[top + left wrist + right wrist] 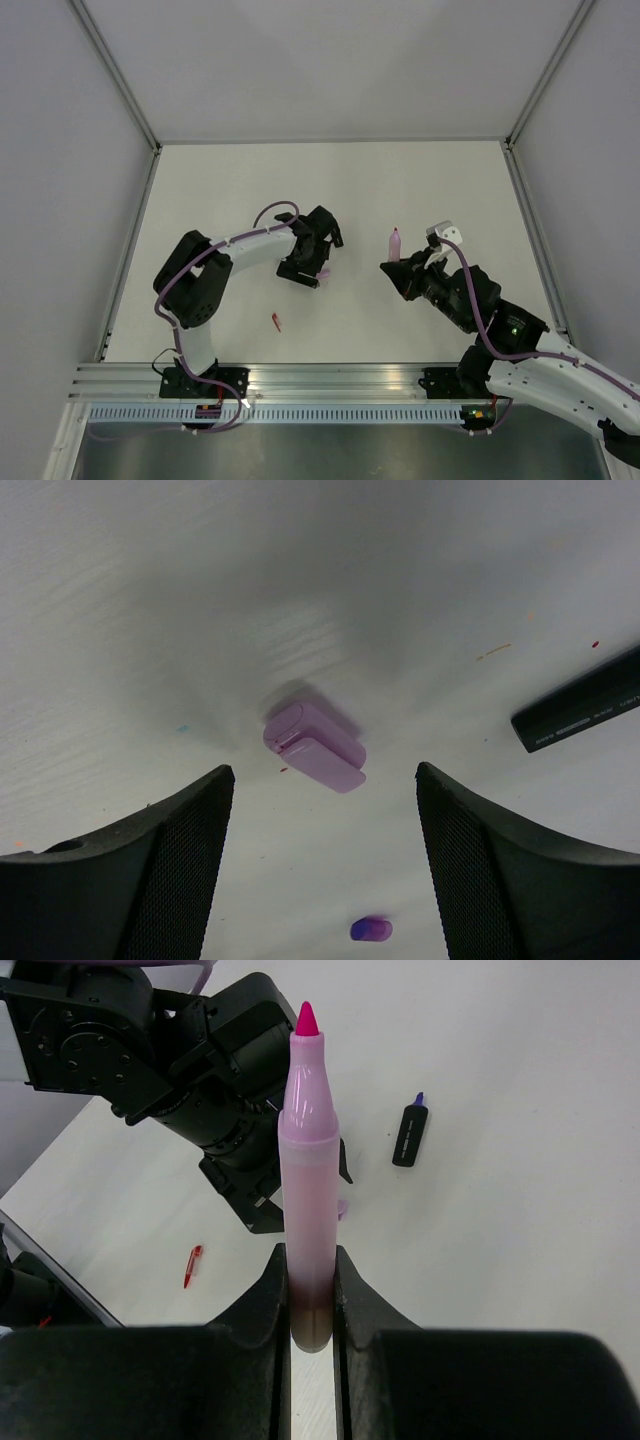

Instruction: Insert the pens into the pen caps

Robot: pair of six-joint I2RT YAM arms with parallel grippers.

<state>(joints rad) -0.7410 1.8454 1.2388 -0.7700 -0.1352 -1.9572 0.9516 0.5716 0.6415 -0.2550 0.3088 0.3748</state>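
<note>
Pen cap point(313, 748) between wide left claw point(322, 770) (untouched), right claw point(310, 1252) gripping pink pen point(308, 1140)

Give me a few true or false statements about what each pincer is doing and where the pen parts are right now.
1. The right pincer grips the pink marker, its tip bare. True.
2. The left pincer is shut on the lilac cap. False: its jaws stand open on either side of the cap, which lies on the table.
3. The small red piece lies on the table, away from both pincers. True.
4. The dark pen is held in the left pincer. False: it lies loose on the table.
</note>
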